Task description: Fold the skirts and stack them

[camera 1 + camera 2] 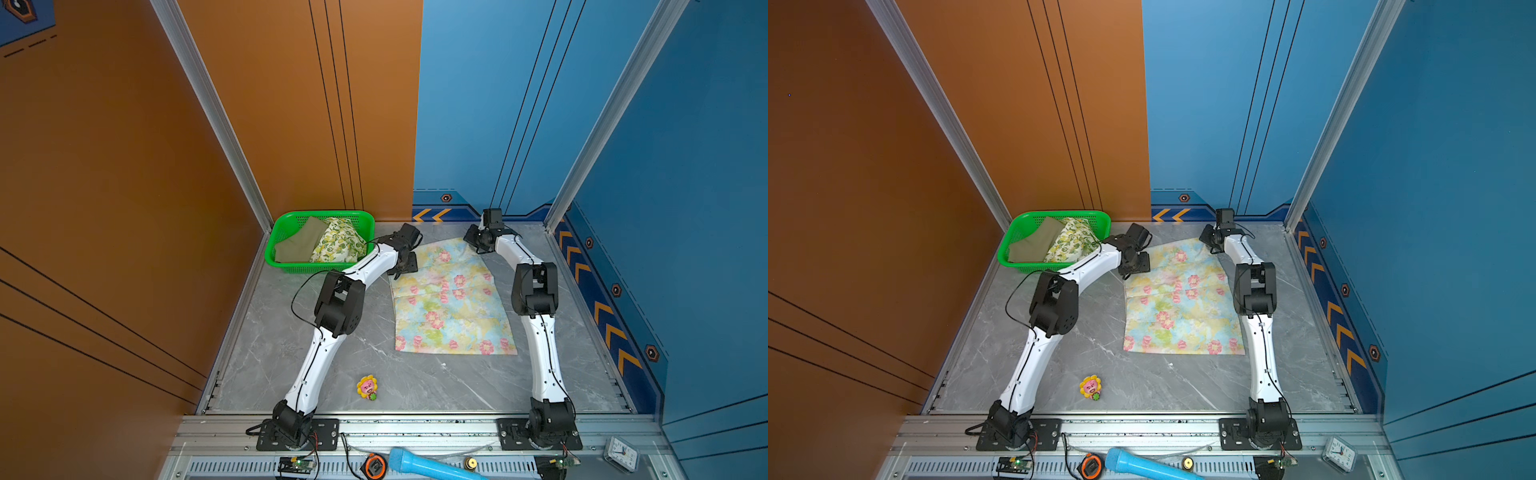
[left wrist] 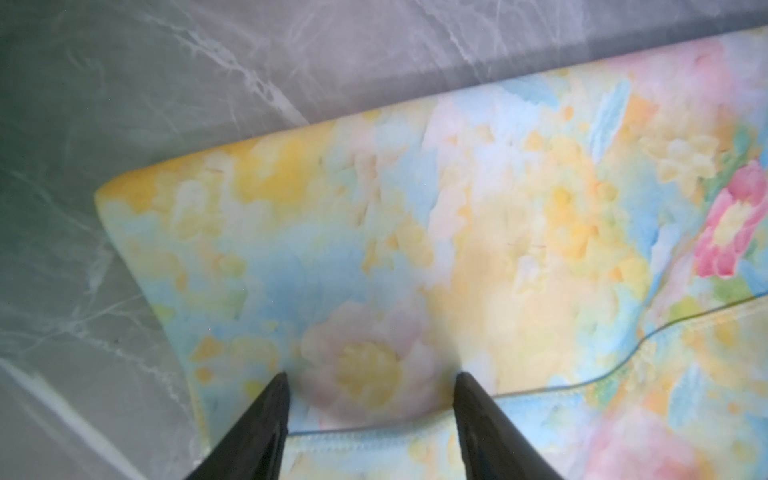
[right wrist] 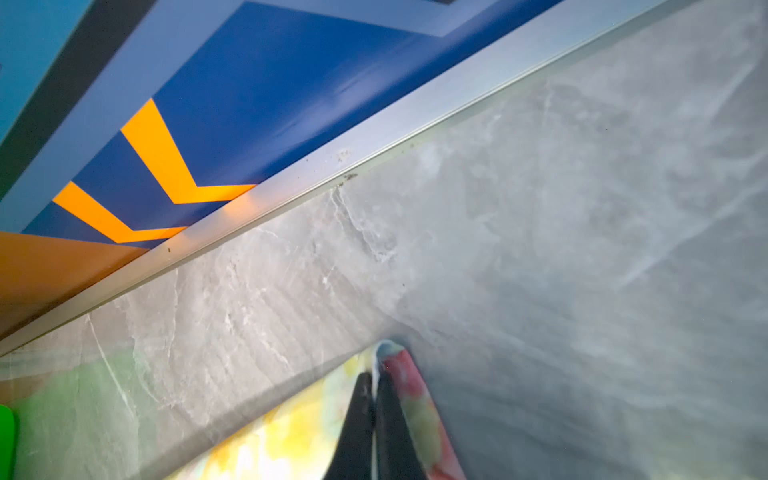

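Observation:
The pastel floral skirt [image 1: 451, 299] [image 1: 1179, 299] lies spread flat on the grey marble table in both top views. My left gripper [image 1: 400, 271] [image 2: 370, 376] is open at its far left corner; the fingertips [image 2: 278, 386] rest on the cloth on either side of a hem. At the far right corner, my right gripper [image 1: 474, 245] [image 3: 374, 376] is shut on that corner of the floral skirt [image 3: 405, 374], lifted slightly. The olive skirt [image 1: 299, 245] and the lemon skirt [image 1: 338, 245] lie bunched in the green basket [image 1: 324, 214].
The basket stands at the table's far left corner, next to my left forearm. A sunflower toy [image 1: 367, 387] lies near the front edge. On the front rail are a blue tube [image 1: 432, 467], a tape measure [image 1: 375, 465] and a small clock [image 1: 621, 455]. Walls enclose three sides.

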